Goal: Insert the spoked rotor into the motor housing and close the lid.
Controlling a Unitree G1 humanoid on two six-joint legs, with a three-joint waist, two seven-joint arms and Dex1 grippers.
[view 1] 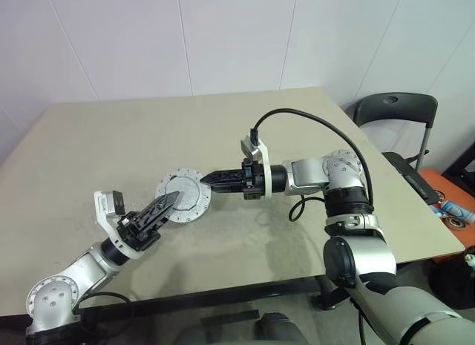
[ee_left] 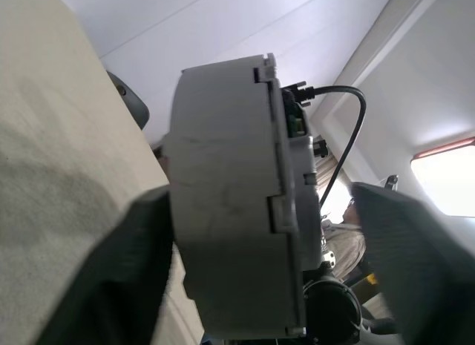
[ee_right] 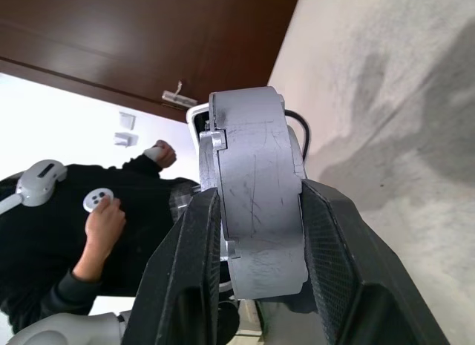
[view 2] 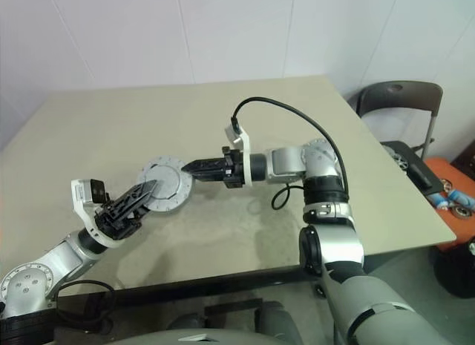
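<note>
My right jaws [view 1: 210, 179] clamp the closed motor housing [view 1: 183, 196] at its 3 o'clock edge above the tabletop [view 1: 223, 130]; my left jaws [view 1: 169, 202] straddle its 8 o'clock edge, gapped.

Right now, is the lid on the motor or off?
On. The grey lid covers the housing, edges flush, held above the table with the right gripper clamped across it.

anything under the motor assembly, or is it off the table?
Off the table: the assembly, lid facing up, hangs between both grippers over bare tabletop. Its underside and inside are hidden.
</note>
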